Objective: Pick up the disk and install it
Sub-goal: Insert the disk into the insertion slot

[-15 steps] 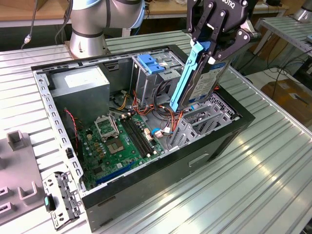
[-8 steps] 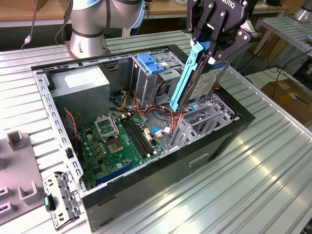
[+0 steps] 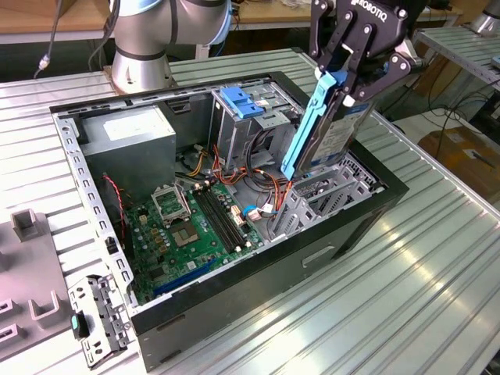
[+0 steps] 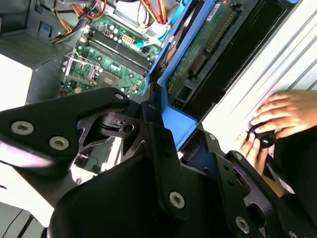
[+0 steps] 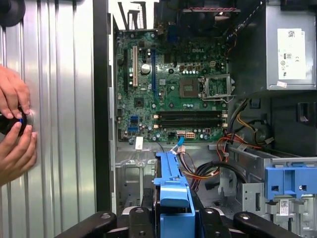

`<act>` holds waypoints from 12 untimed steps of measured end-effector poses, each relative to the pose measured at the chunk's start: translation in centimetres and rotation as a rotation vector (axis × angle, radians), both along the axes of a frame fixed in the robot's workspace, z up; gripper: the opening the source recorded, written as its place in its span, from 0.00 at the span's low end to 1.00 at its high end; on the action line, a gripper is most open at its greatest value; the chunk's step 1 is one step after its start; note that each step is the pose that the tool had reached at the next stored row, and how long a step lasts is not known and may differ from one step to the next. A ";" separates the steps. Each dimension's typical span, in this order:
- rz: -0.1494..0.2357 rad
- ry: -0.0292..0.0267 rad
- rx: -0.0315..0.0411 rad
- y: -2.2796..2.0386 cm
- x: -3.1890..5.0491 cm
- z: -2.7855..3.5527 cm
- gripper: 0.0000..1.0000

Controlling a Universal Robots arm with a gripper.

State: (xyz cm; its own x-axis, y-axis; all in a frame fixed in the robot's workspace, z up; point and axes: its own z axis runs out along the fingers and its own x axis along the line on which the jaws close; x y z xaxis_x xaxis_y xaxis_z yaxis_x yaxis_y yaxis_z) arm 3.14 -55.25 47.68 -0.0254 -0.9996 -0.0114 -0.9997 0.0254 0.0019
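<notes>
My claw (image 3: pixel 353 76) is squeezed in on the disk (image 3: pixel 342 131) and holds it by its top end. The fingers are only as far apart as the disk is thick.

The disk is up in the air over the open computer case (image 3: pixel 234 291). It stands on its end and leans a bit, with the top tipped toward the exterior view's right. Its low end dips down inside the case, near the grey metal bay (image 3: pixel 328 191) at the exterior view's right end of the case. I cannot tell if it touches the bay.

The disk is flat and shaped like a thin box. A long blue plastic rail (image 3: pixel 306 129) runs down the edge that faces the exterior view's left. The wide side is grey metal. In the second wrist view its other wide side (image 4: pixel 207 45) is a green board with a black plug strip, and blue plastic sits around it. In the first wrist view the blue end (image 5: pixel 173 191) pokes out from my claw (image 5: pixel 173 220).

Down in the case lies the green main board (image 3: pixel 183 226), with red and orange wires (image 3: pixel 262 183) beside it. A blue handle (image 3: pixel 244 101) sits on top of a tall grey cage.

A person's hand (image 5: pixel 12 96) and another hand (image 5: pixel 17 148) rest on the ribbed metal table (image 3: pixel 406 301) beside the case, around a small dark thing
</notes>
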 end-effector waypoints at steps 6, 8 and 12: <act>0.000 -0.0006 -0.0023 -0.34 1.69 -0.58 0.37; 0.000 -0.0012 -0.0033 -0.34 2.58 -0.86 0.37; 0.000 -0.0027 -0.0034 -0.83 2.73 -1.58 0.37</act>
State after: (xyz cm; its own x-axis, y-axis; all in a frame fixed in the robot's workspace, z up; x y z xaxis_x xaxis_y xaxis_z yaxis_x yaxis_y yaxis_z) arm 5.88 -56.08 46.09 -0.0255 -0.9996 -0.0080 -0.9997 0.0255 -0.0008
